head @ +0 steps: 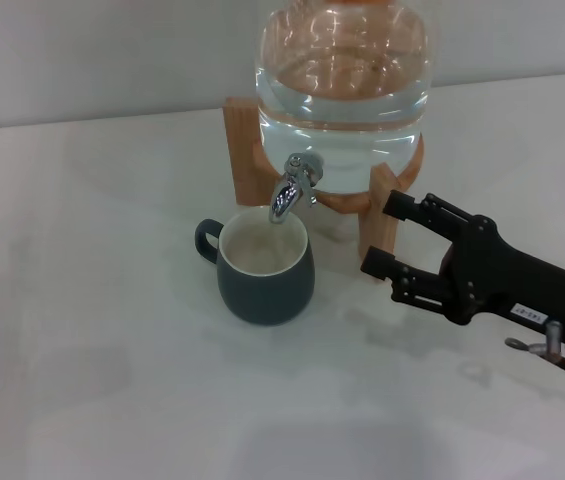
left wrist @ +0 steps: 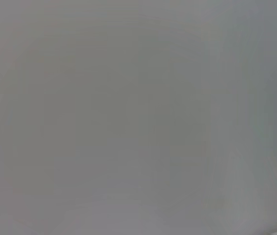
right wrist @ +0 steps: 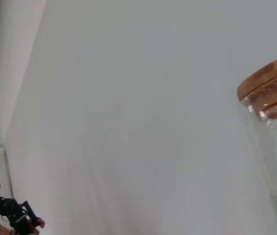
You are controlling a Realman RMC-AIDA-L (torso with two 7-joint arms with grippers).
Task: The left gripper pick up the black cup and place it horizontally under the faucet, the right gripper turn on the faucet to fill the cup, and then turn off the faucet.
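Observation:
The dark teal-grey cup (head: 265,281) stands upright on the white table (head: 82,350), its cream inside right below the spout of the chrome faucet (head: 293,186). The cup's handle points to the left. The faucet sits low on the clear glass jar (head: 343,75), which holds water. My right gripper (head: 377,235) is open to the right of the cup, beside the stand's front leg, fingers pointing toward the faucet and holding nothing. The right wrist view shows the jar (right wrist: 271,147) and its wooden lid. My left gripper is out of view; its wrist view shows only plain grey.
A wooden stand (head: 241,150) carries the jar at the back of the table. A grey wall rises behind it. Dark equipment (right wrist: 8,210) shows at one corner of the right wrist view.

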